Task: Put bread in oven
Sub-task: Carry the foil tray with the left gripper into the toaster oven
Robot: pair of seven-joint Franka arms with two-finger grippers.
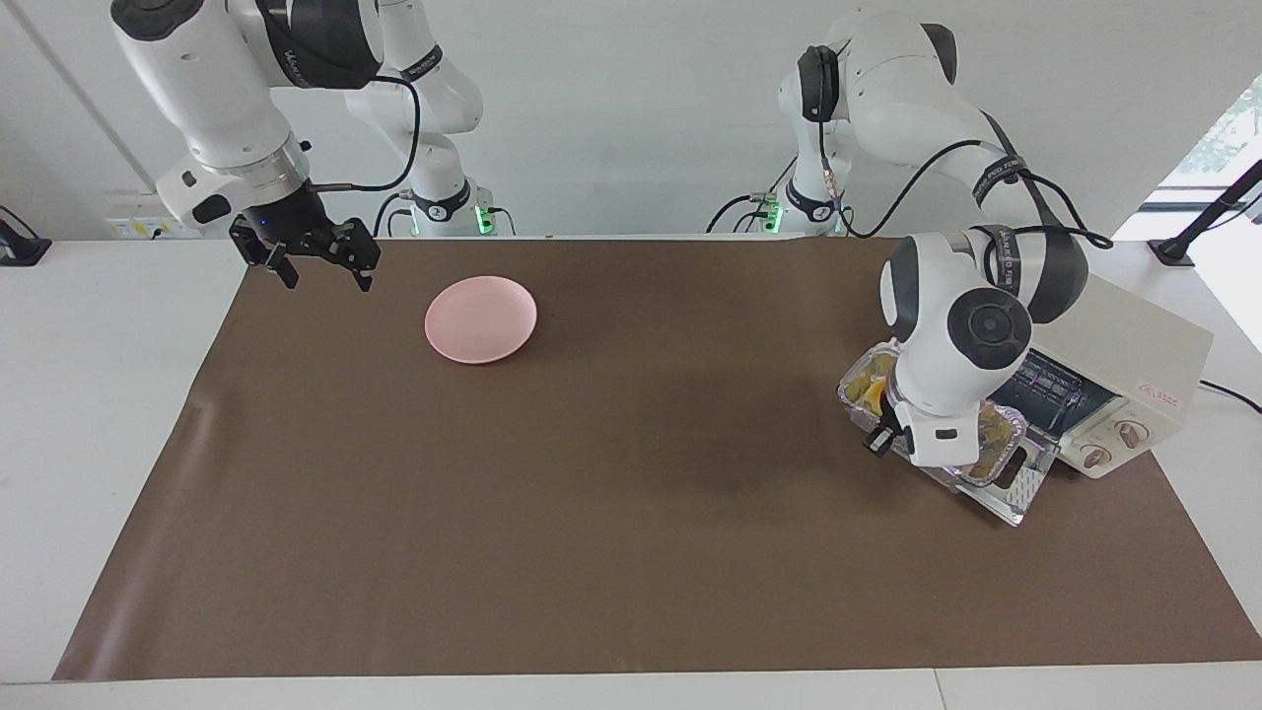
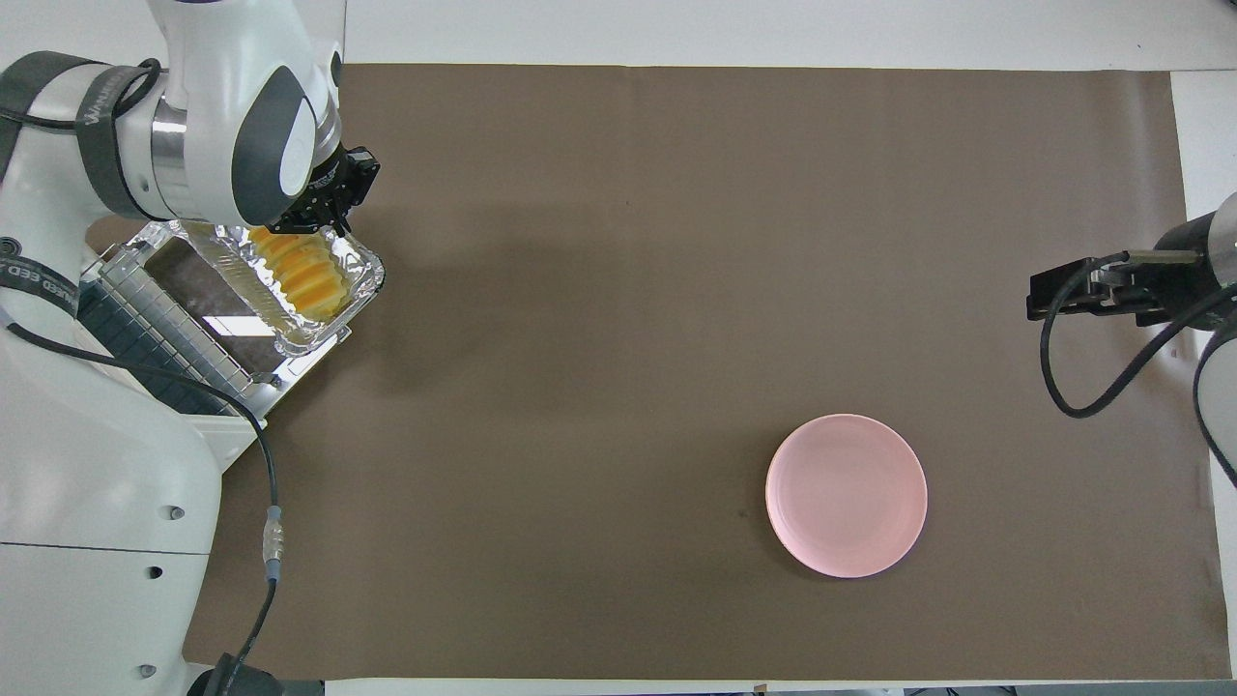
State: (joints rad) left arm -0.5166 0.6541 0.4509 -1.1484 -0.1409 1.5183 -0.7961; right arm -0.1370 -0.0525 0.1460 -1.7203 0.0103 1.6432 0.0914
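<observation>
The bread point(image 2: 302, 275), a row of yellow-orange ridged slices in a silver foil tray point(image 2: 359, 282), is over the lowered glass door point(image 2: 208, 324) of the cream-white oven point(image 1: 1149, 360) at the left arm's end of the table. My left gripper point(image 2: 311, 226) reaches down at the tray's rim and is shut on it. In the facing view the left hand hides most of the tray point(image 1: 860, 387) and the gripper's tips. My right gripper point(image 1: 320, 274) is open and empty. It waits in the air over the mat's edge at the right arm's end, and also shows in the overhead view point(image 2: 1039, 298).
A round pink plate point(image 1: 480, 319) lies empty on the brown mat point(image 1: 631, 513) nearer the right arm's end; it also shows in the overhead view point(image 2: 846, 495). The oven's two knobs point(image 1: 1114, 446) face away from the robots.
</observation>
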